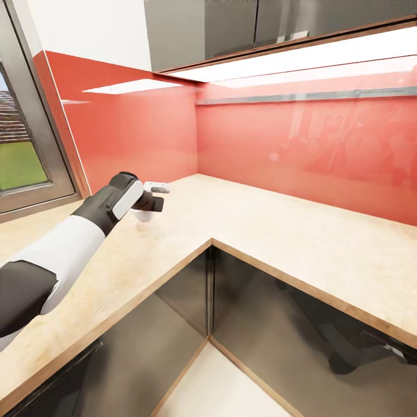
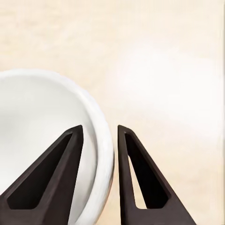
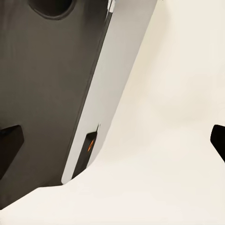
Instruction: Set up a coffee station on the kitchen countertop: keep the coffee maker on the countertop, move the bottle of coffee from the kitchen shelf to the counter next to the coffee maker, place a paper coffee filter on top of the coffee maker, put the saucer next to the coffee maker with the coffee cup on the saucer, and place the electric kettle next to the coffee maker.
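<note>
Left gripper (image 2: 99, 176) straddling the white dish (image 2: 42, 140) rim on the countertop (image 1: 278, 231); right gripper spread wide. I judge most setup remains.

one robot arm (image 1: 69, 243) reaches over one l-shaped kitchen countertop (image 1: 278, 231). one small white round dish, either the coffee cup or the saucer (image 2: 51, 140), sits under the one left gripper (image 2: 100, 129), whose two dark fingers (image 2: 136, 173) straddle its rim. one small grey part of the gripper shows near the corner. one window (image 1: 20, 145).
</note>
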Controlling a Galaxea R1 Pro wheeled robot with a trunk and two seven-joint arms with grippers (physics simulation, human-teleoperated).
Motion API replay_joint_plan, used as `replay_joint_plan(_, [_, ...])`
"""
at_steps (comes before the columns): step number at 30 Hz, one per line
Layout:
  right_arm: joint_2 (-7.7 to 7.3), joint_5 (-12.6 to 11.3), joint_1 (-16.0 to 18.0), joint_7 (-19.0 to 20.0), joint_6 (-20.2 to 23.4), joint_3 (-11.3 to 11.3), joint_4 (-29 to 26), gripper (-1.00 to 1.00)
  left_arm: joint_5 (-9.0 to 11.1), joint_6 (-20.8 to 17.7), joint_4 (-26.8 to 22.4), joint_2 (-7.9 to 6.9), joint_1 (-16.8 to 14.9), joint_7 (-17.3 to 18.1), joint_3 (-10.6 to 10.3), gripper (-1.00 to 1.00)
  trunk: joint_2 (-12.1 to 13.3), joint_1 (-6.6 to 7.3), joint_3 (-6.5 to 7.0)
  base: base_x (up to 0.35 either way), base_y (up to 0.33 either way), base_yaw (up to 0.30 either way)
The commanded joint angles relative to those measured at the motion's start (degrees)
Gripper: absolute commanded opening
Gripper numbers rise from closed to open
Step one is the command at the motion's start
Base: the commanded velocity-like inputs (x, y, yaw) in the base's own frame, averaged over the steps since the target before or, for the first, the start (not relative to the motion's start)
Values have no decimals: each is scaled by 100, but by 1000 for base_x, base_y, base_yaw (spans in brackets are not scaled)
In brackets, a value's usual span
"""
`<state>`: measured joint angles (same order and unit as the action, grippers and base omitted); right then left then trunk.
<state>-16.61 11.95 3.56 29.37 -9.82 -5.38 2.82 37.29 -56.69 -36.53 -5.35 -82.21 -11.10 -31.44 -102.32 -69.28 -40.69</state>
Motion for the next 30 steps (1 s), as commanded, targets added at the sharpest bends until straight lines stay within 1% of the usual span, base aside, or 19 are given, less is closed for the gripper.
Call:
replay_joint_plan(1, [0, 9, 12, -1, -55, -44, 21, 100, 59, -10, -12, -10, -5, -42, -30, -100, 39, 23, 13, 0, 0, 0])
replay_joint_plan(3, [0, 9, 12, -1, -55, -43, 21, 100, 59, -10, -34, -8, -5, -42, -23, -100, 119, 67, 49, 0, 0, 0])
replay_joint_plan(4, [0, 9, 12, -1, -55, -43, 20, 100, 59, -9, -56, -8, -5, -42, -20, -100, 119, 67, 49, 0, 0, 0])
replay_joint_plan(6, [0, 9, 13, -1, -55, -43, 21, 100, 59, -11, -306, -17, -5, -42, -6, -100, 119, 67, 49, 0, 0, 0])
replay_joint_plan(7, [0, 9, 13, -1, -55, -42, 20, 100, 59, -14, -610, -63, -5, -46, 0, -100, 119, 67, 49, 0, 0, 0])
replay_joint_plan(8, [0, 9, 13, -1, -55, -42, 19, 100, 59, -15, -719, -82, -5, -47, 1, -100, 119, 67, 49, 0, 0, 0])
replay_joint_plan(9, [0, 6, 13, -1, -55, -42, 19, 100, 59, -21, -1025, -125, -5, -48, 16, -100, 119, 67, 49, 0, 0, 0])
replay_joint_plan(10, [0, 5, 13, -1, -55, -42, 20, 100, 59, -24, -1188, -150, -5, -49, 34, -100, 119, 67, 49, 0, 0, 0])
replay_joint_plan(15, [0, 2, 12, -1, -55, -42, 18, 100, 59, -41, -1734, -201, -5, -50, 166, -100, 119, 67, 49, 0, 0, 0])
replay_joint_plan(16, [0, 1, 13, -1, -55, -42, 17, 100, 59, -45, -1958, -262, -5, -50, 205, -100, 119, 67, 49, 0, 0, 0])
replay_joint_plan(17, [0, 1, 11, -1, -55, -42, 17, 100, 61, -48, -2193, -354, -5, -47, 229, -100, 119, 67, 49, 0, 0, 0])
replay_joint_plan(19, [0, 0, 10, -1, -55, -42, 17, 100, 65, -53, -2387, -439, -5, -45, 244, -100, 119, 67, 49, 0, 0, 0])
replay_joint_plan(21, [0, 0, 11, -1, -55, -42, 18, 100, 81, -58, -2603, -578, -5, -43, 260, -100, 119, 67, 49, 0, 0, 0])
replay_joint_plan(22, [0, 0, 12, -1, -55, -42, 17, 100, 86, -59, -2636, -615, -5, -43, 262, -100, 119, 67, 49, 0, 0, 0])
replay_joint_plan(24, [0, 0, 13, -1, -55, -42, 17, 100, 96, -60, -2729, -750, -5, -42, 267, -100, 119, 67, 49, 0, 0, 0])
replay_joint_plan(27, [0, 0, 12, -1, -55, -42, 17, 100, 101, -61, -2775, -819, -5, -42, 265, -100, 119, 67, 49, 0, 0, 0])
replay_joint_plan(30, [0, 0, 12, -1, -55, -42, 17, 100, 102, -61, -2792, -838, -5, -41, 259, -100, 119, 67, 49, 0, 0, 0])
